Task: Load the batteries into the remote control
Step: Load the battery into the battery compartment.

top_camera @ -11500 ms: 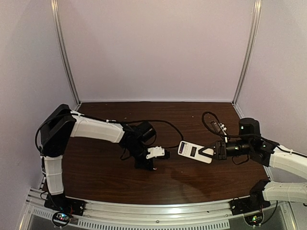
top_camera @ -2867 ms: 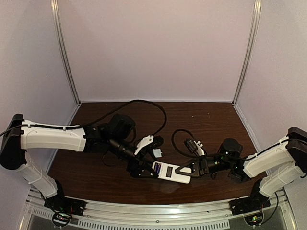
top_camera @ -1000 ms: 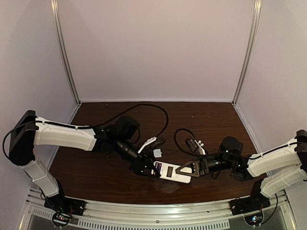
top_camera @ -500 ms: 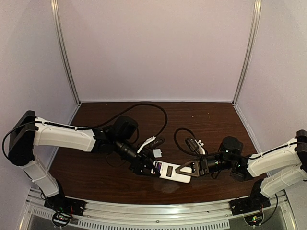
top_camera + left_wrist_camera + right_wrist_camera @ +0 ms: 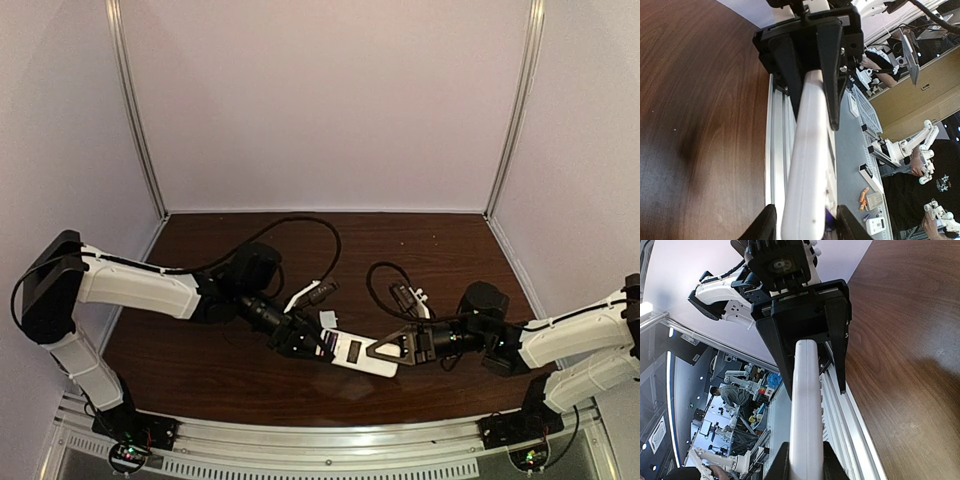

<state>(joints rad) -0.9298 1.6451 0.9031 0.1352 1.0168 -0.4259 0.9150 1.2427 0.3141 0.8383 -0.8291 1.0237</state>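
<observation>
Two arms met over the middle of the dark wooden tabletop [image 5: 450, 260]. The left arm [image 5: 140, 285] stretched from its base at the left and sloped down to the right, its wrist rolled onto its side. The right arm [image 5: 560, 335] lay nearly level and reached leftward, its wrist rolled the same way. Between them the remote control [image 5: 350, 358] hung well above the wood near the front edge, with its shadow below it. Its long axis ran from back-left to front-right, the left end toward the left arm and the right end toward the right arm. The face with the small dark display was turned up toward the overhead camera, and both wrist cameras saw the handset edge-on. The right claw [image 5: 378, 352] was clamped on the right end, one finger on the upper face and one beneath. The left claw [image 5: 312, 342] straddled the left end with its fingers parted, and the right wrist view showed a narrow gap on one side. A purple-blue battery [image 5: 329, 343] showed at that left end, though too small to tell how it sat. A small white cover piece [image 5: 327, 318] lay on the tabletop just behind the left claw. A black cable [image 5: 320, 235] looped back from the left wrist.
</observation>
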